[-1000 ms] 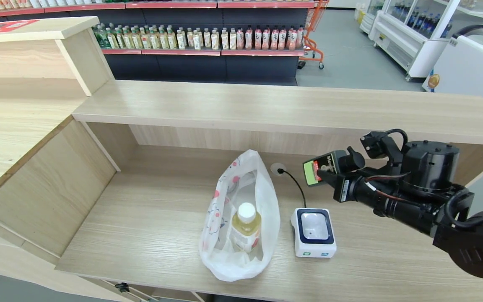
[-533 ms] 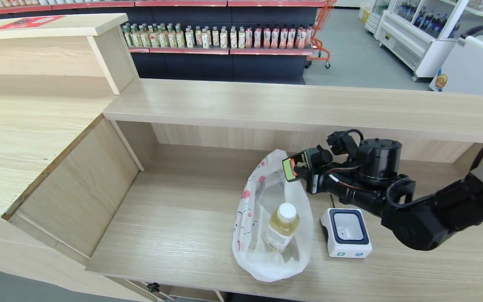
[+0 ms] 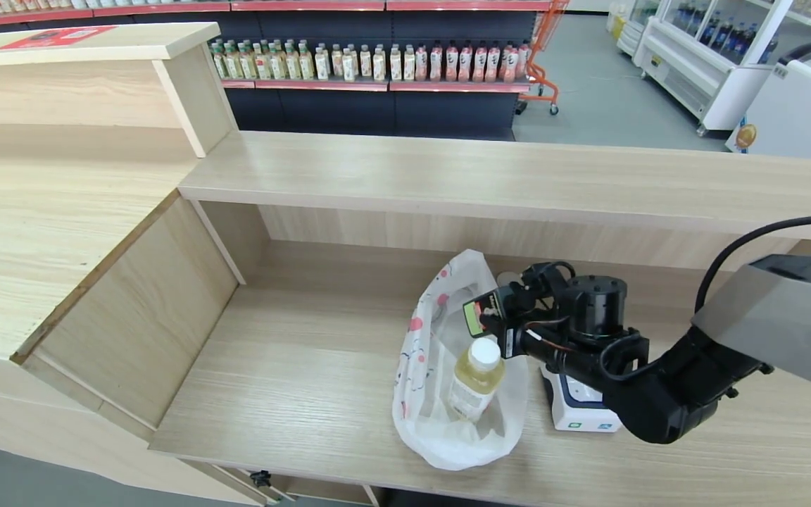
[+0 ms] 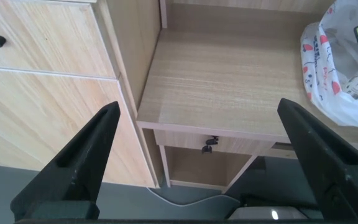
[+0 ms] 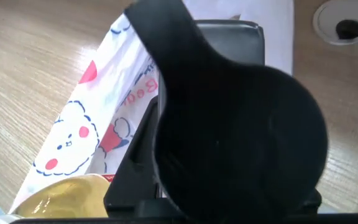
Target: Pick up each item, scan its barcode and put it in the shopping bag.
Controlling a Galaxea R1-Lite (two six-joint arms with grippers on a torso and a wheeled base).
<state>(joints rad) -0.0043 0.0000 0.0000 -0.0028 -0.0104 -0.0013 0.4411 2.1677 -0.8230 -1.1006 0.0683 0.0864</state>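
Now above the bag: small packet held ready to drop

The right gripper [image 3: 491, 318] hangs over the open mouth of the shopping bag [image 3: 416, 366], fingers clamped on a small dark packet [image 3: 474, 315] with a green and red end. The packet is held above the bag, not over the barcode scanner [image 3: 583, 417] just beside it, so the step in hand looks to be bagging rather than scanning. The bag lies on the wooden counter [image 3: 293, 366] with its mouth spread wide, which leaves room to lower the packet in. A bottle of yellowish drink [image 3: 474, 373] with a white cap lies inside, right under the packet, and the packet would likely land on or against it. The arm crosses over the scanner and hides part of it.

The left gripper [image 4: 197, 107] hangs off the counter's front edge near the drawers, fingers wide apart and holding nothing. It is well clear of the bag.
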